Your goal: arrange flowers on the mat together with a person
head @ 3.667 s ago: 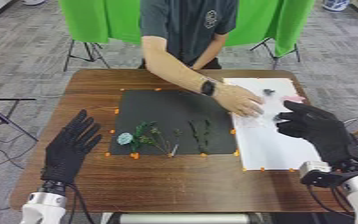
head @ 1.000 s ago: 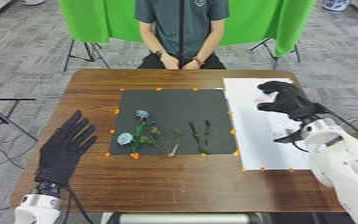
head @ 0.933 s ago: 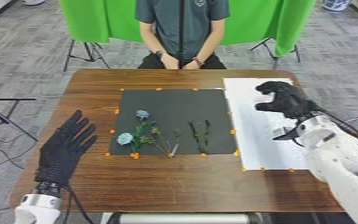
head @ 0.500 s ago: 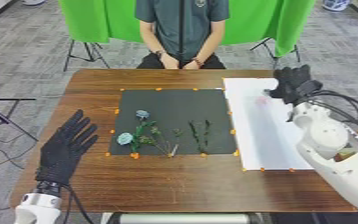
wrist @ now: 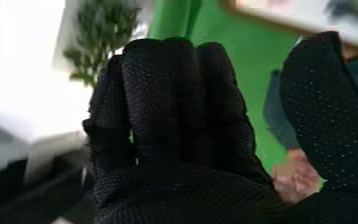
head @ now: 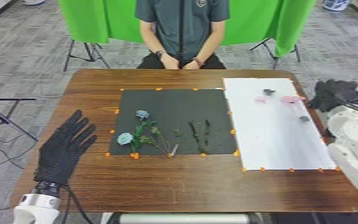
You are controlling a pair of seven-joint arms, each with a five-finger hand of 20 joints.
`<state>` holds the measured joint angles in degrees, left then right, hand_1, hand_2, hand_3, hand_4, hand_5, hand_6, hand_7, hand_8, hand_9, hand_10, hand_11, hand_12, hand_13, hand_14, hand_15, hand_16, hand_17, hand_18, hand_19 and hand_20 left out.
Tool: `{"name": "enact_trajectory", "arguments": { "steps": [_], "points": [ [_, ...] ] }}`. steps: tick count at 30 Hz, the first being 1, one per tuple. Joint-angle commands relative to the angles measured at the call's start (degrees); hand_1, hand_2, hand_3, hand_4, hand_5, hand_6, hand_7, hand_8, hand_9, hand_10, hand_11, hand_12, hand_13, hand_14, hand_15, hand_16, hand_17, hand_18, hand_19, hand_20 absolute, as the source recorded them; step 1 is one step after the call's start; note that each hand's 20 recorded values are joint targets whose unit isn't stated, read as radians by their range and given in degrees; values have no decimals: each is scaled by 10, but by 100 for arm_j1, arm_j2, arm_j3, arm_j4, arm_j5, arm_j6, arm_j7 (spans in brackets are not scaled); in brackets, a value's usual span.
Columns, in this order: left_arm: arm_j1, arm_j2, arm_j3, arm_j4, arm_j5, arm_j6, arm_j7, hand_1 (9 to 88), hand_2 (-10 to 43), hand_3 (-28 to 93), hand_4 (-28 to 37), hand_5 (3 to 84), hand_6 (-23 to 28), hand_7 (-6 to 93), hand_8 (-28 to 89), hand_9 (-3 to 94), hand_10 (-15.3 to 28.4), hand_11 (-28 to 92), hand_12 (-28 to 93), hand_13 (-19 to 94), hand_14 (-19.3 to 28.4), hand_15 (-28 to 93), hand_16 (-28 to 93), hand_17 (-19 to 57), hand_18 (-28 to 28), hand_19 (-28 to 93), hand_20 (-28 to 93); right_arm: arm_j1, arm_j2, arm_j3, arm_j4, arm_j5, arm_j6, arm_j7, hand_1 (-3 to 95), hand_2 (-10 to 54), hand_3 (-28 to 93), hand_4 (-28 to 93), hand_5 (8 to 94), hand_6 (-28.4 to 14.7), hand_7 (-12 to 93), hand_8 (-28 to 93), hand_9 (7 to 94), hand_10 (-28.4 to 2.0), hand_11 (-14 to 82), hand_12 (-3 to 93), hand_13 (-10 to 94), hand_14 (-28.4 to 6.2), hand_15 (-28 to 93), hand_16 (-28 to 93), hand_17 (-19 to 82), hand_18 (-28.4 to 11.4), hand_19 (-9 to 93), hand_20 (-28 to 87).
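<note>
The black fabric-gloved right hand (head: 337, 93) is hovering beside the brown wooden table's (head: 202, 187) far right, half-curled fingers (wrist: 149, 95) together, thumb apart. The matching left hand (head: 63, 150) is keeping its straight fingers spread, near left. Pale blue round flowers (head: 125, 138) are lying on the dark grey rectangular mat's (head: 180, 107) left; small pink flowers (head: 291, 99) are resting far right on white rectangular paper (head: 278, 145).

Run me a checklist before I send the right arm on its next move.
1. Person's hands off the table: ok, beyond its far edge.
2. Right hand free: ok, half-closed and empty, off the right side of the white sheet.
3. Left hand out of the way: ok, open, left of the dark mat.
4. Flowers available: ok, pink flower and others on the white sheet.
5. Two blue flowers on the mat: ok.
6. Which flower goes next: cannot tell.
</note>
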<state>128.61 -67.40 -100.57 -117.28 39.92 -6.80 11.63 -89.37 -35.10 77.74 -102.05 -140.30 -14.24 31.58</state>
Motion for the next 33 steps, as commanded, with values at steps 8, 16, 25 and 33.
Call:
{"name": "enact_trajectory", "arguments": {
  "steps": [8,16,25,33],
  "points": [
    [10,-24,0,40,-17,1,-80,250,-35,700,-282,289,32,125,-71,218,104,145,151,191,130,145,43,-120,205,379,93,-208,-50,-174,321,-24,415,-185,310,-95,832,-283,476,-43,305,-147,505,-110,338,229,569,-101,726,188,259,-199,784,377],
    [-8,-28,9,53,-13,30,-100,250,-37,702,-282,289,33,127,-72,220,105,145,149,191,130,145,43,-120,205,379,93,-71,-185,-343,670,-46,728,-235,353,-95,835,-281,498,-26,324,-157,547,-103,347,223,615,-90,700,186,277,-195,793,380],
    [14,-43,-11,39,-7,39,-111,250,-36,702,-282,290,32,128,-72,221,105,144,149,190,129,142,45,-119,204,379,92,-69,-246,-389,906,-154,1027,-506,399,-95,840,-282,523,-7,342,-168,582,-98,344,219,656,-76,682,191,296,-191,806,376],
    [2,-47,0,45,-16,35,-100,251,-36,702,-281,290,32,128,-73,222,104,144,149,189,129,143,46,-119,204,379,93,87,-329,-543,1044,-124,973,-608,404,-95,839,-283,528,0,354,-178,597,-96,341,227,667,-73,675,204,301,-190,813,374]
  ]
}}
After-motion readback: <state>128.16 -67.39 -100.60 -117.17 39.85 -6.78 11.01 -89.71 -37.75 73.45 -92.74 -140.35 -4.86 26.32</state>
